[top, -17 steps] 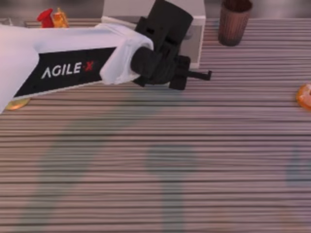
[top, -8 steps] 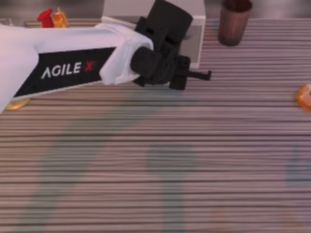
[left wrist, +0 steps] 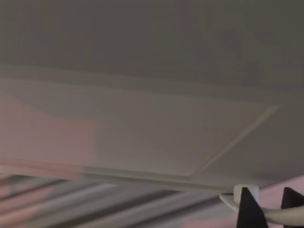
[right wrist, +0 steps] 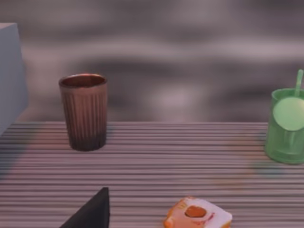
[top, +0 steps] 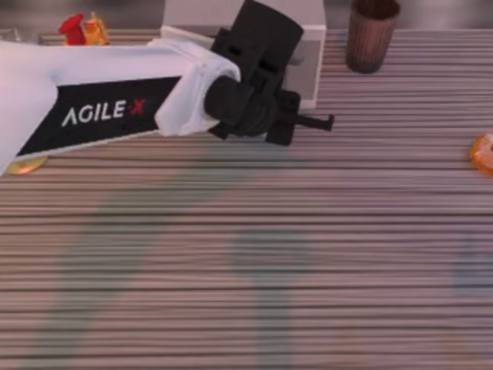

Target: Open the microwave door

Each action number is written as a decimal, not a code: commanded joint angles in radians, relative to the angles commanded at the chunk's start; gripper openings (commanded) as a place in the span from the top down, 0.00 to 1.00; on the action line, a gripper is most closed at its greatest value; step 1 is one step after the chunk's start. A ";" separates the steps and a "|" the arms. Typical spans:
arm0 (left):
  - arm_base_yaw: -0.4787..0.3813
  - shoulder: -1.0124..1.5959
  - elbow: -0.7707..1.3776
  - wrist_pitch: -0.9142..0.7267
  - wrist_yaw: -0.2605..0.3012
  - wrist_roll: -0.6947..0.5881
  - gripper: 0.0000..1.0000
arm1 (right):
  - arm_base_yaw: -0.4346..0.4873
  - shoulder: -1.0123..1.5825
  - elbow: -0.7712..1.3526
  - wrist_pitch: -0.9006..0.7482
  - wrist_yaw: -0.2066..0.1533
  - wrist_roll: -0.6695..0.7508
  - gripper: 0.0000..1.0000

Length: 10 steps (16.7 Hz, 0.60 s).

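The light-grey microwave (top: pixel 306 19) stands at the table's back centre, largely under my left arm. In the left wrist view the microwave door (left wrist: pixel 142 128) fills the picture, its window panel very close. A pale curved handle (left wrist: pixel 273 214) at the door's edge runs between the two black fingertips of my left gripper (left wrist: pixel 267 197), which is shut on it. In the top view the left gripper (top: pixel 320 121) sits at the microwave's front right corner. My right arm is outside the top view; of its gripper, one black fingertip (right wrist: pixel 97 211) shows, with no partner beside it.
A brown ribbed cup (top: pixel 371 35) stands right of the microwave. An orange toast piece (top: pixel 484 153) lies at the right edge, and a green cup with a straw (right wrist: pixel 287 126) stands farther right. Red (top: pixel 73 27) and orange (top: pixel 95 29) items sit at the back left.
My left arm has shifted slightly to the left with the gripper still at the door's edge. Nothing else has moved.
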 joint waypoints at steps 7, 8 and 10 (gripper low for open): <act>0.017 -0.031 -0.044 0.024 0.030 0.044 1.00 | 0.000 0.000 0.000 0.000 0.000 0.000 0.00; 0.017 -0.031 -0.044 0.024 0.030 0.044 1.00 | 0.000 0.000 0.000 0.000 0.000 0.000 0.00; 0.017 -0.031 -0.044 0.024 0.030 0.044 1.00 | 0.000 0.000 0.000 0.000 0.000 0.000 0.00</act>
